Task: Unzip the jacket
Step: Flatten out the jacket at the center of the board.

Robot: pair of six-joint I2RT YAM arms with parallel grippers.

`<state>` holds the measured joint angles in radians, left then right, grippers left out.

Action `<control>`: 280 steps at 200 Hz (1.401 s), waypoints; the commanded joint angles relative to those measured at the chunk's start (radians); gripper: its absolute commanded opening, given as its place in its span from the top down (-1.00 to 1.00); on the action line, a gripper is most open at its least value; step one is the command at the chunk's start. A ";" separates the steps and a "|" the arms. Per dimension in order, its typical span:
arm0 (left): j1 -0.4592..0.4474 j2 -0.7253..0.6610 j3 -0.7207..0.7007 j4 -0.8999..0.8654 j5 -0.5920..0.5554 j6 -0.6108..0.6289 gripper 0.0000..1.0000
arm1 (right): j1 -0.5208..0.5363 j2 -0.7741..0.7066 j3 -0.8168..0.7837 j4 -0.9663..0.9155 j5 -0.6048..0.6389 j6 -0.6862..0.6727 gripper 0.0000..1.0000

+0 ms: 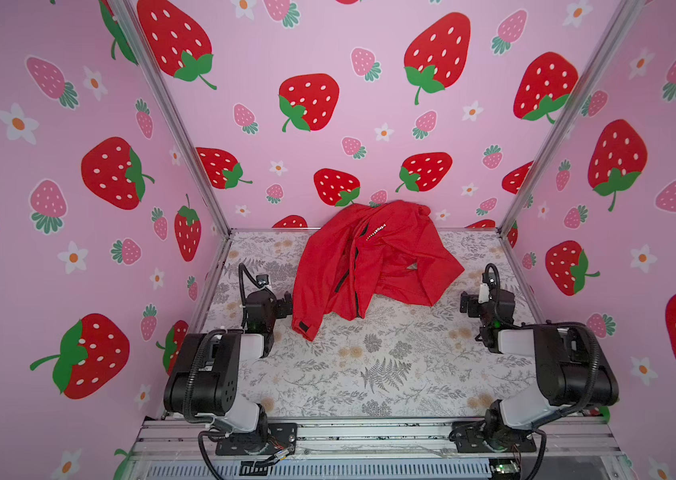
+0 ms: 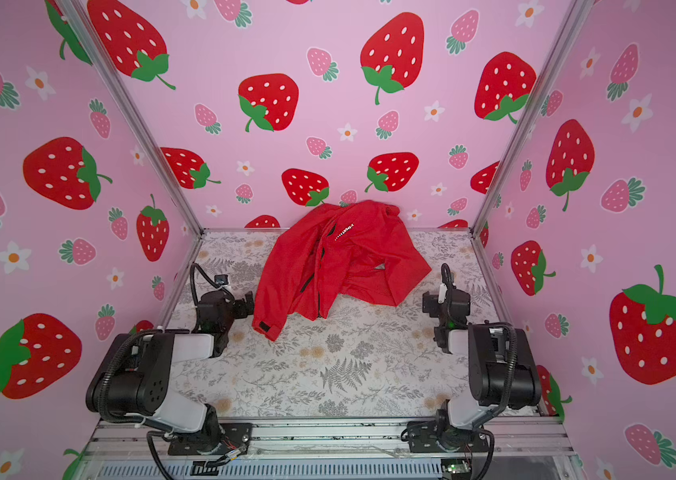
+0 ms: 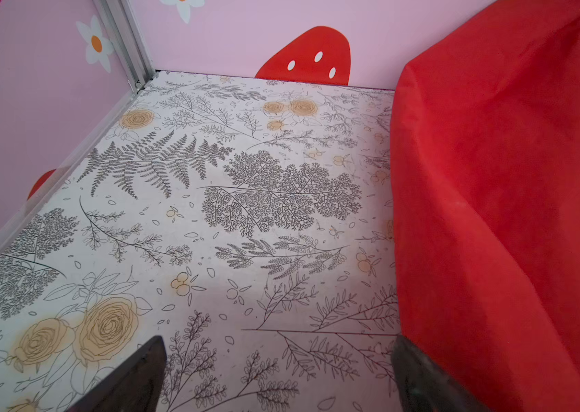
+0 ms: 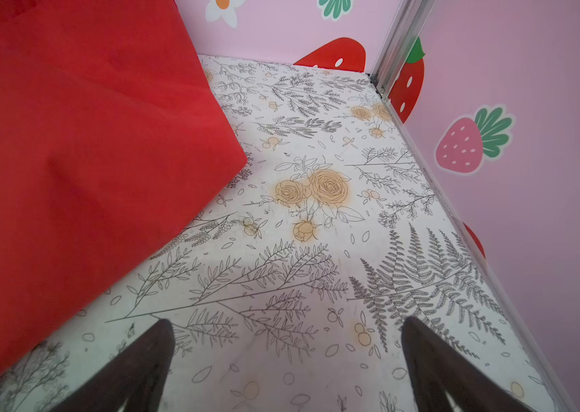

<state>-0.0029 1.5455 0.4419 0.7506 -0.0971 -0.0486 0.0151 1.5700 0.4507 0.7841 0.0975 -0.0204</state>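
Top views, both: jacket (image 1: 369,266), bright red, thin fabric, lay crumpled at the far middle of the floral-printed tabletop (image 1: 369,374). Its upper end was bunched against the pink strawberry-print back wall (image 1: 369,104). White chest lettering (image 1: 376,231) faced up. One sleeve trailed toward the near left and ended in a black-tabbed cuff (image 1: 303,326).

Progress: none, by judgement. The main zipper (image 1: 357,291) showed as a black line running from chest to hem, with the two front panels meeting along it. It appeared closed, though folds hid part of its run and the slider could not be picked out. The whole unzipping was yet to do: find the pull, pin the fabric, draw the slider toward the hem.

Left arm: folded low at the near left, forearm reaching forward. The left gripper (image 3: 278,337) sat close over the table, just beside the trailing sleeve. Left wrist view: jaws spread wide, bare printed table between them, red cloth alongside one finger, nothing held.

Right arm: mirrored pose at the near right. The right gripper (image 4: 288,321) sat low over the table, near the jacket's closest fold but apart from it. Right wrist view: jaws spread wide, bare printed table between them, nothing gripped.
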 commanded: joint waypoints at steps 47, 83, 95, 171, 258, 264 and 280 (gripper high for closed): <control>-0.002 0.002 0.011 0.020 -0.009 0.004 -0.99 | 0.004 0.004 0.000 0.014 0.011 0.000 -0.99; -0.002 0.003 0.012 0.020 -0.009 0.004 -0.99 | 0.003 0.004 0.000 0.014 0.012 0.000 -0.99; 0.000 0.004 0.013 0.020 -0.009 0.003 -0.99 | 0.003 0.004 0.000 0.014 0.011 0.000 -0.99; 0.004 0.002 0.011 0.020 0.004 0.000 -0.99 | 0.003 0.004 0.000 0.015 0.010 0.000 -0.99; -0.074 -0.564 0.252 -0.700 -0.178 -0.175 -0.99 | 0.041 -0.507 0.190 -0.630 -0.059 0.103 -0.83; -0.074 -0.591 0.283 -0.742 -0.132 -0.175 -0.99 | 0.041 -0.528 0.214 -0.674 -0.102 0.126 -0.83; -0.072 -0.632 0.363 -0.846 -0.039 -0.210 -0.99 | 0.040 -0.565 0.260 -0.748 -0.223 0.183 -0.83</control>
<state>-0.0757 0.9733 0.6979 0.2020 -0.2283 -0.1658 0.0525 1.0599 0.6525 0.2996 0.0406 0.0544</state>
